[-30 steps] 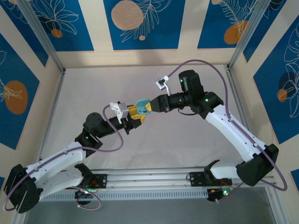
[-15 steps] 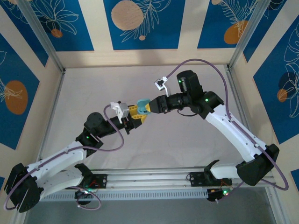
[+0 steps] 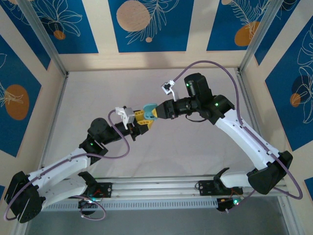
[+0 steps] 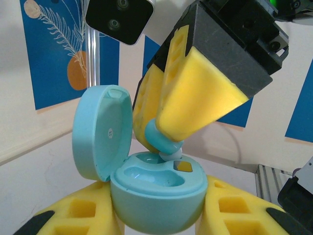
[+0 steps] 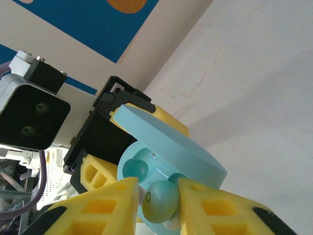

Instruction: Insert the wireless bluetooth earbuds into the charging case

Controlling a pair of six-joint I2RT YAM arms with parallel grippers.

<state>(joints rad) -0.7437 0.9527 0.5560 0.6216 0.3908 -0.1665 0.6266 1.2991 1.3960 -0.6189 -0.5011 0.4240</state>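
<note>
We saw the pale, matte table (image 3: pixel 98 93) spread wide beneath the charging case (image 3: pixel 149 107), which was held up above the table's middle. The left arm (image 3: pixel 63 166) reached up to the case from below and to its left. The right arm (image 3: pixel 244 137) came in from the case's right.

The left gripper (image 4: pixel 156 215) was clamped on the case's base, with a yellow, cut-out foam-like finger (image 4: pixel 78 210) pressed against each side of it. The right gripper (image 5: pixel 159 200) hovered just above the case, and its blocky yellow fingers (image 4: pixel 195 103) pinched one earbud (image 4: pixel 164 139) between their tips.

The case was a smooth, round shell of pale teal plastic. Its disc-shaped lid (image 4: pixel 100 132) was hinged open and stood upright on the side of the base away from the right gripper. The base (image 4: pixel 156 200) had two glossy moulded recesses. The recess nearer the left wrist camera lay empty. Beside the farther recess sat a small amber square (image 4: pixel 183 167).

The earbud was glossy and teal, rounded like a bead, with a whitish tip. That tip pointed down and was at the mouth of the farther recess. We could not tell whether it had seated.

Inside the lid was a small printed mark (image 4: pixel 109 131), too small for us to read. From the right wrist we saw a tiny ring mark (image 5: pixel 148 197) on the earbud's shell, equally illegible.
</note>
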